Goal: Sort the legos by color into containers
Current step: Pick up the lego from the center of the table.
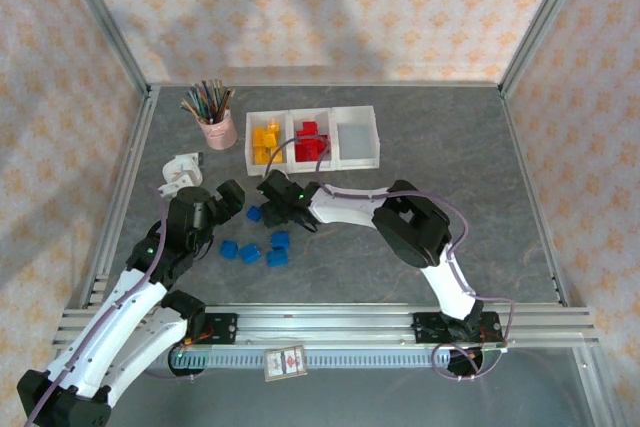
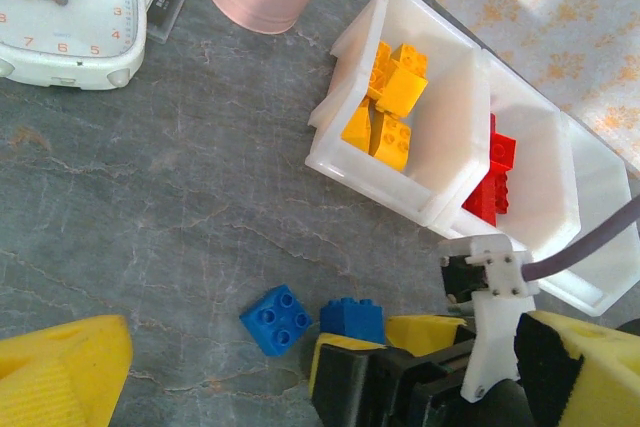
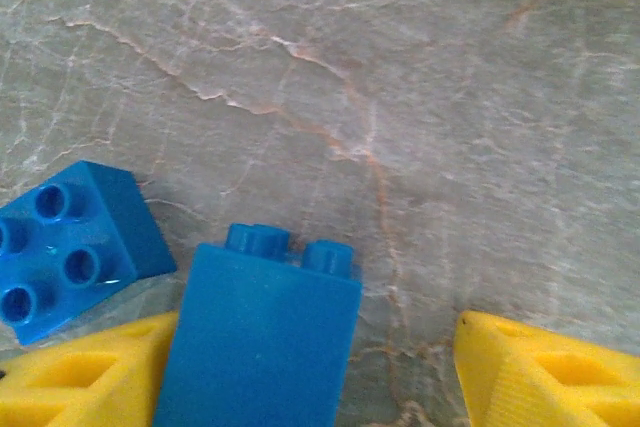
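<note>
At far left, white alarm clock [image 1: 181, 171] on grey table [image 1: 450, 147], with pink cup of pencils [image 1: 217, 129] just behind it. Next, left gripper [image 1: 232, 199] near the clock and well above the table, yellow fingers [image 2: 60, 372] spread wide, nothing between the pads. Beside it, blue legos [image 1: 249, 254] loose on the table in front of the bins, well apart from any compartment. Right gripper [image 3: 320, 357] reaching leftward among them, jaws parted around a tall blue brick [image 3: 260, 337] lying on its side on the table, close against one yellow pad with a clear gap to the other; a square blue brick [image 3: 65, 247] just beside it. Behind and to the right, three joined white containers [image 1: 335, 137] in a row: yellow legos [image 1: 265, 137] in the left compartment, red legos [image 1: 309, 142] in the middle one.
</note>
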You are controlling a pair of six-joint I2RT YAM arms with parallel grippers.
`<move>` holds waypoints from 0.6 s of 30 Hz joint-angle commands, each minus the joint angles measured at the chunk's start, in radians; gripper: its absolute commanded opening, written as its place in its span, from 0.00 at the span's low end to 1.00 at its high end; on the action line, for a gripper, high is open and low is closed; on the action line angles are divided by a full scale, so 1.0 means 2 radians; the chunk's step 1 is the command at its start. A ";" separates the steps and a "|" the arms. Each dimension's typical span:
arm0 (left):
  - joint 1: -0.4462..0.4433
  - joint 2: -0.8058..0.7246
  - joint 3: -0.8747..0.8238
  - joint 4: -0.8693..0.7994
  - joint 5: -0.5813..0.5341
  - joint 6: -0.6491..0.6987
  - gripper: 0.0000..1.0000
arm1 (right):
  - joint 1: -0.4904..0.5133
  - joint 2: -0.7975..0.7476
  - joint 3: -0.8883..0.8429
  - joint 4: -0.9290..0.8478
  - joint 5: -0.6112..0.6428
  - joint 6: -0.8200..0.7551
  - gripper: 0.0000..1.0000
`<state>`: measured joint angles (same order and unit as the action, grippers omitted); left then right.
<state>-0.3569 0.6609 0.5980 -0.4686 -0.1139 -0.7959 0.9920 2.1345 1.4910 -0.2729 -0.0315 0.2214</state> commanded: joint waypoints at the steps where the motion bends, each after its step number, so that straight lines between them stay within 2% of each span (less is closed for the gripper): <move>1: 0.006 -0.001 -0.001 -0.006 -0.012 -0.001 0.99 | -0.007 -0.027 -0.009 -0.020 0.027 0.020 0.67; 9: 0.006 -0.004 0.004 -0.014 -0.014 0.000 0.99 | -0.008 0.009 0.025 -0.021 0.029 0.014 0.56; 18: 0.006 0.000 0.005 -0.006 -0.006 0.001 0.99 | -0.010 0.006 0.025 -0.025 0.031 0.009 0.34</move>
<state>-0.3569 0.6609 0.5983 -0.4690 -0.1135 -0.7956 0.9779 2.1513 1.5375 -0.2993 0.0021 0.2398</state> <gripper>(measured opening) 0.994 0.358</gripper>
